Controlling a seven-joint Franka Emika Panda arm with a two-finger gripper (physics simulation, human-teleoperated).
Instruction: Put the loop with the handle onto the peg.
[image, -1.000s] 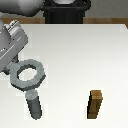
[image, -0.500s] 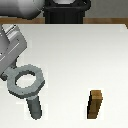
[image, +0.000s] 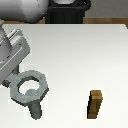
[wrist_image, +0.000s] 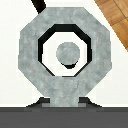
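A: Where does the loop with the handle (image: 29, 89) sit right now?

B: Toward the exterior view's left, low over the white desk (image: 85, 55). In the wrist view the peg (wrist_image: 67, 53), a gray cylinder with a lighter round top, shows inside the ring's hole, with a white gap around it. So I judge the ring to be lined up over the peg, or already partly down it.

A: And the gripper?

B: The gripper (image: 15, 75) is at the ring's handle in the exterior view, but the fingers are hidden behind the ring and the arm. I cannot tell whether it is clamped on the ring or has let go.

A: How much is left, then?

B: The alignment looks done. What remains, if anything, is lowering the ring fully and releasing. The peg sits slightly off centre in the hole, though clear of the rim.

A: That brown wooden block (image: 95, 104)?

B: It stands well apart, toward the exterior view's right.
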